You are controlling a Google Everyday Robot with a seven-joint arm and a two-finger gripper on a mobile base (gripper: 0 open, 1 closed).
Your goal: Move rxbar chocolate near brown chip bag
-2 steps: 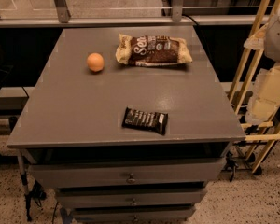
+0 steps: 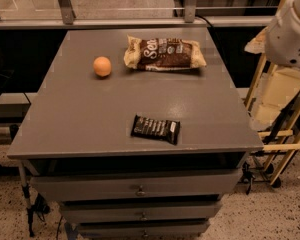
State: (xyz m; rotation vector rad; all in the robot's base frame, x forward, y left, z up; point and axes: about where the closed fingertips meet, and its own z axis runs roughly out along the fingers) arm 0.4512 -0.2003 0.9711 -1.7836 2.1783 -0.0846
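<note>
The rxbar chocolate (image 2: 155,128) is a small flat black bar with white lettering. It lies near the front edge of the grey table (image 2: 90,119), slightly right of centre. The brown chip bag (image 2: 164,53) is dark brown with tan ends and lies flat at the back of the table, well apart from the bar. The gripper is partly in view. A white rounded arm segment (image 2: 290,31) and the gripper's fingers show at the upper right, off to the side of the table.
A round orange fruit (image 2: 102,66) sits at the back left, left of the bag. Drawers (image 2: 140,189) run below the tabletop. A wooden frame (image 2: 280,129) and cables stand to the right. A glass rail (image 2: 140,21) runs behind the table.
The white arm segment at the right edge has come slightly further into view. The bar, bag and orange have not moved.
</note>
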